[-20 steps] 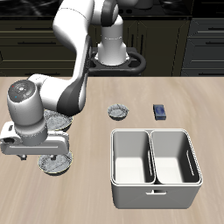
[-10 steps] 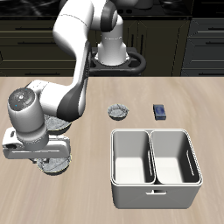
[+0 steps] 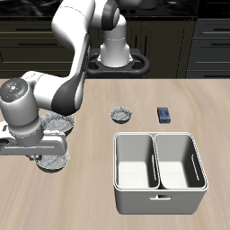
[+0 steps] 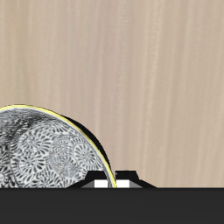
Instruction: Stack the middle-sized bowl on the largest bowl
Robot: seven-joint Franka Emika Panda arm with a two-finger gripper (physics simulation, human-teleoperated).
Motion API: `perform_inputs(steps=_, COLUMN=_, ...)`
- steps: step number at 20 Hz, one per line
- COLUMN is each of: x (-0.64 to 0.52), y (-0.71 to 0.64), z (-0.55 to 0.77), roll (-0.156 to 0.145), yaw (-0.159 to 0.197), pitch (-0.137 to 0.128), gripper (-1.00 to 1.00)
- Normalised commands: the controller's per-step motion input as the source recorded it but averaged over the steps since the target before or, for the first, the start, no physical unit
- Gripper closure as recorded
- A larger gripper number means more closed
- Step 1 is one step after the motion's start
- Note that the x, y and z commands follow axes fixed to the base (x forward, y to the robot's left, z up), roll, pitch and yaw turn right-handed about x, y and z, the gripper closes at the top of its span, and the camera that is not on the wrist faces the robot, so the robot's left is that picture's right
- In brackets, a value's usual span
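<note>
My gripper (image 3: 42, 155) (image 4: 105, 182) is shut on the rim of the middle-sized bowl (image 3: 54, 163) (image 4: 48, 153), a black-and-white bowl with a smooth gold-edged rim. It hangs just above the table, near the front edge. The wrist view shows its patterned inside close up, with the rim running between my fingertips. The largest bowl (image 3: 63, 122), a near-twin, sits on the table just behind the held one. My arm partly hides it.
A tiny grey bowl (image 3: 121, 113) stands mid-table. A small blue block (image 3: 164, 113) lies beside it. A white two-compartment bin (image 3: 160, 171) stands near the front edge, well apart from the bowls.
The gripper dipped to the front bowl and closed on its rim. It has now risen a little and shifted sideways, away from the bin, with the bowl in it.
</note>
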Motion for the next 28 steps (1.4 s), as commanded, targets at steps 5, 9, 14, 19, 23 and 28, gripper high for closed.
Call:
perform_inputs(steps=5, x=-0.1, y=-0.06, z=0.42, roll=-0.026, yaw=-0.008, pitch=-0.05, gripper=1.0)
perform_inputs(steps=9, x=-0.11, y=-0.08, z=0.37, roll=-0.019, yaw=-0.032, pitch=-0.044, gripper=1.0)
perform_inputs(steps=14, x=-0.12, y=0.0, z=0.32, roll=0.001, yaw=0.01, pitch=-0.049, gripper=1.0)
perform_inputs(steps=19, x=-0.33, y=0.07, z=0.62, roll=0.022, yaw=-0.013, pitch=-0.096, gripper=1.0)
perform_inputs(steps=23, x=-0.36, y=0.12, z=0.38, roll=0.027, yaw=0.016, pitch=-0.073, gripper=1.0)
perform_inputs(steps=28, x=-0.21, y=0.03, z=0.13, roll=0.019, yaw=0.014, pitch=-0.036, gripper=1.0)
